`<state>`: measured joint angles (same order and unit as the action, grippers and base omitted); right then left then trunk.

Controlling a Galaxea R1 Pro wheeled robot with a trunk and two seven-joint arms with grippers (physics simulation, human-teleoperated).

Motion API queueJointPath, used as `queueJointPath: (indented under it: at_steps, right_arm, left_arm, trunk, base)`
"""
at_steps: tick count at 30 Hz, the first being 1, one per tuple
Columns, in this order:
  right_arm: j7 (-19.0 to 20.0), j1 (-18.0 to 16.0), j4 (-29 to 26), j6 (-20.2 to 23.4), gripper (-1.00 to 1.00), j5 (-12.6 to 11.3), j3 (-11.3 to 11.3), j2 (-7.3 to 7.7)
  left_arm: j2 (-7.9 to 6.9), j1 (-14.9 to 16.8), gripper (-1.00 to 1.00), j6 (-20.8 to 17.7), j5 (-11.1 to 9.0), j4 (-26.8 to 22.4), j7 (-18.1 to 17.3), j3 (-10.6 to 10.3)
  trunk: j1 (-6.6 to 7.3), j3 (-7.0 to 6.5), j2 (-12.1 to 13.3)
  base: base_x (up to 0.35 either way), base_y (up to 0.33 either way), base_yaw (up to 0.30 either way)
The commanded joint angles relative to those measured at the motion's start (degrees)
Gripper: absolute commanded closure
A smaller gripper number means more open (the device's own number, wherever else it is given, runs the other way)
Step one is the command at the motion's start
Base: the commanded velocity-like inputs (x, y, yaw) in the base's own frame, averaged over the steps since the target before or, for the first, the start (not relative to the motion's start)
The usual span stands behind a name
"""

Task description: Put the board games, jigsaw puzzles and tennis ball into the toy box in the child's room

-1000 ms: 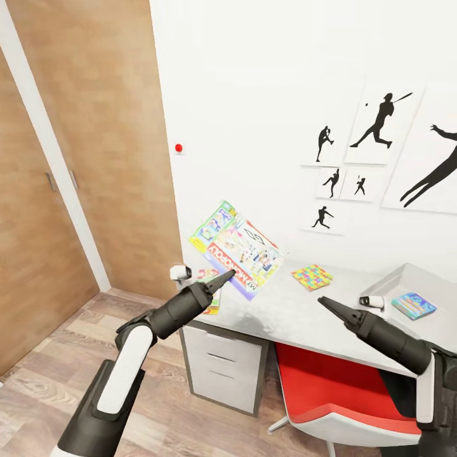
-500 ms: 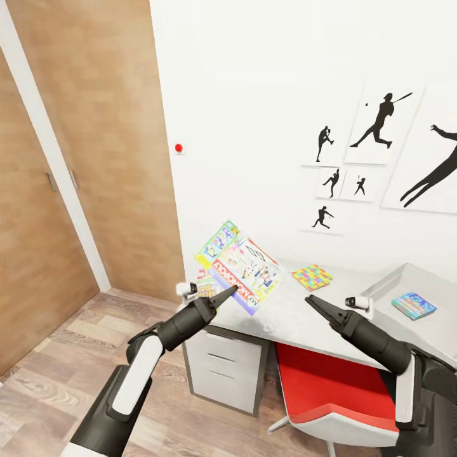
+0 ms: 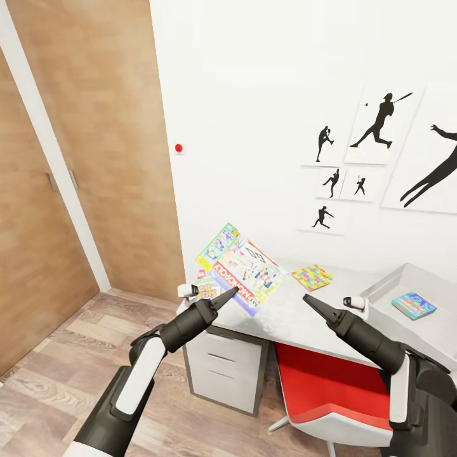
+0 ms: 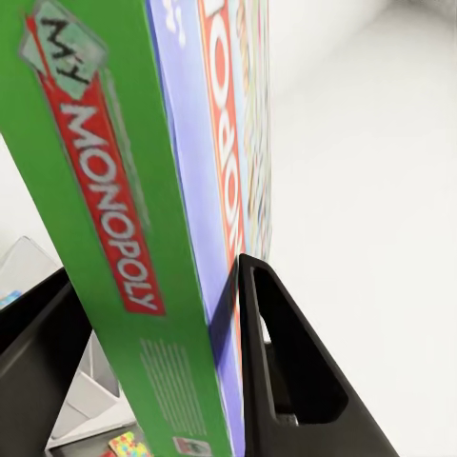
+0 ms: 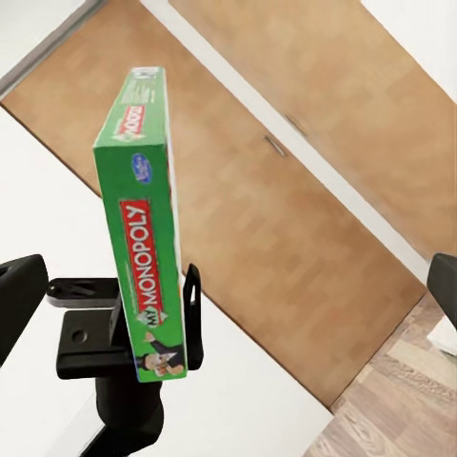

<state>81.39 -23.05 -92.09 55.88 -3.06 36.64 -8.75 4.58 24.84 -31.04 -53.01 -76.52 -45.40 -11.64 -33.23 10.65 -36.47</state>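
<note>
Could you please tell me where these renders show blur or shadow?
Head view: even light, a soft shadow on the desk under the Monopoly box. Left wrist view: the box's near edge looms large; background washed white. Right wrist view: lettering sharp, wooden doors slightly soft.

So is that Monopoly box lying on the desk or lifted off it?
Lifted. The Monopoly box stands tilted in the air, pinched at its lower edge by the left end effector, above the desk.

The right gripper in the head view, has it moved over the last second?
Yes. The right gripper has drifted left and slightly up, away from the light grey toy box and toward the green Monopoly game box; the wall prints stayed put.
</note>
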Motion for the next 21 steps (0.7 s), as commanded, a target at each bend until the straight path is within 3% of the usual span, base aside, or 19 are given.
queueJointPath:
  at_steps: [1, 10, 14, 21]
  right_arm:
    - [0.1, -0.1, 0.0, 0.4, -1.0, 0.0, 0.1, -0.08]
    - [0.0, -0.1, 0.1, 0.2, -1.0, 0.1, -0.3, -0.19]
    - [-0.1, -0.1, 0.4, 0.2, -1.0, 0.1, -1.6, -0.21]
    - [-0.3, -0.1, 0.6, 0.0, -1.0, 0.2, -2.9, -0.31]
  left_arm:
    - [0.06, 0.0, 1.0, -0.4, -0.5, 0.0, 0.0, 0.0]
    - [0.35, 0.0, 1.0, 0.0, -0.7, 0.1, 0.3, 0.0]
    - [1.34, 0.0, 1.0, 0.2, -0.7, 0.1, 0.7, -0.1]
    - [2.75, 0.0, 1.0, 1.0, -1.0, -0.2, 4.4, -1.0]
  trunk:
    - [-0.02, 0.09, -0.1]
    - [-0.02, 0.09, -0.1]
    - [-0.02, 0.09, -0.1]
    - [-0.02, 0.09, -0.1]
  base:
    - [0.0, 0.0, 0.0]
    - [0.0, 0.0, 0.0]
    - [0.0, 0.0, 0.0]
    - [0.0, 0.0, 0.0]
